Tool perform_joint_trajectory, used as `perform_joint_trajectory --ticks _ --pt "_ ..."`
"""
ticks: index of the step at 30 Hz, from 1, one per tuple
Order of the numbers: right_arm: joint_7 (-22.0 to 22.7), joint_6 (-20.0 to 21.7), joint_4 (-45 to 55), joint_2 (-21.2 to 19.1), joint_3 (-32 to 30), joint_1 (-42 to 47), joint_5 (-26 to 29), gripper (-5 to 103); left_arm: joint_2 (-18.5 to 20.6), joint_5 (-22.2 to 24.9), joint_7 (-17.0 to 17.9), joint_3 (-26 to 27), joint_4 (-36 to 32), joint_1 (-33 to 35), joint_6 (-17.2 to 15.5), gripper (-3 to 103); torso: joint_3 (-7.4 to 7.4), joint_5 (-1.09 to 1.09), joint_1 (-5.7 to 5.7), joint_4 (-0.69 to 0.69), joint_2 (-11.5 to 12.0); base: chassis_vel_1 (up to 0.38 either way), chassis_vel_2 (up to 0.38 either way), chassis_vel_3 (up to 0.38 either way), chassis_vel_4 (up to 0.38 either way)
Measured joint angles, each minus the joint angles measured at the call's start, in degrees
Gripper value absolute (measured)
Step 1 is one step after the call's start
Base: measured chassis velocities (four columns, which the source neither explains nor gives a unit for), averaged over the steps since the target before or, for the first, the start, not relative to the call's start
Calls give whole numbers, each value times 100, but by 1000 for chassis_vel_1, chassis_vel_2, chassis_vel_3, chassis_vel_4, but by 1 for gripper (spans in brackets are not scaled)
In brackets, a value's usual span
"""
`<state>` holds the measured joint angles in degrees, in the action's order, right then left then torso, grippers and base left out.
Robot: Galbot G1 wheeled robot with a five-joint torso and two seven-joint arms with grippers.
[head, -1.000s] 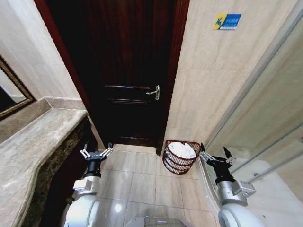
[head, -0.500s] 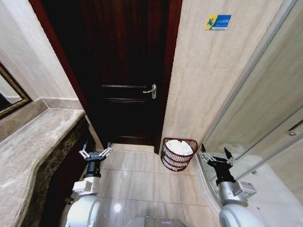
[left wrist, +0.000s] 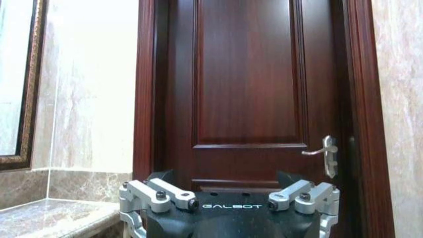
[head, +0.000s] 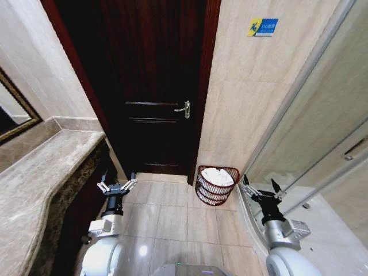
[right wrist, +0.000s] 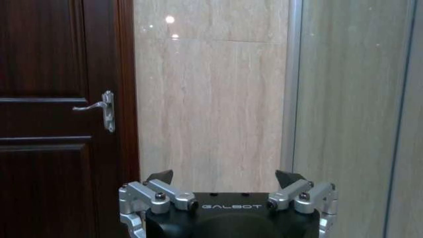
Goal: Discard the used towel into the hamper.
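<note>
Small round dark reddish-brown open-weave hamper (head: 217, 185) sits on tiled floor by wall, ahead-left of right gripper (head: 260, 188), well apart. White towel (head: 217, 176) apparently already inside. Left gripper (head: 117, 186) and right both spread, empty, held forward; task looks done.

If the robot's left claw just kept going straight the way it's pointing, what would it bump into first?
Probably the dark wooden door. The open left gripper points straight at its panels, left of the door handle, with nothing visible between them, though depth is hard to judge.
</note>
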<state>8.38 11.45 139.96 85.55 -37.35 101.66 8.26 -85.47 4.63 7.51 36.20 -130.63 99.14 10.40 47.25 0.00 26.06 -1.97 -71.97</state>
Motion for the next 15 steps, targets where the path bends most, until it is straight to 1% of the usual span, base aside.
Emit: perform_joint_trajectory --ticks 7,15 --pt "0 -37 4 -6 -9 76 -7 100 -14 35 -1 -13 -104 2 -51 100 0 0 0 0 0 48 -46 -48 47" --pt "-15 -69 -74 -34 7 83 -43 100 -15 99 19 -17 -188 12 -177 100 0 0 0 0 0 14 -17 -21 15"
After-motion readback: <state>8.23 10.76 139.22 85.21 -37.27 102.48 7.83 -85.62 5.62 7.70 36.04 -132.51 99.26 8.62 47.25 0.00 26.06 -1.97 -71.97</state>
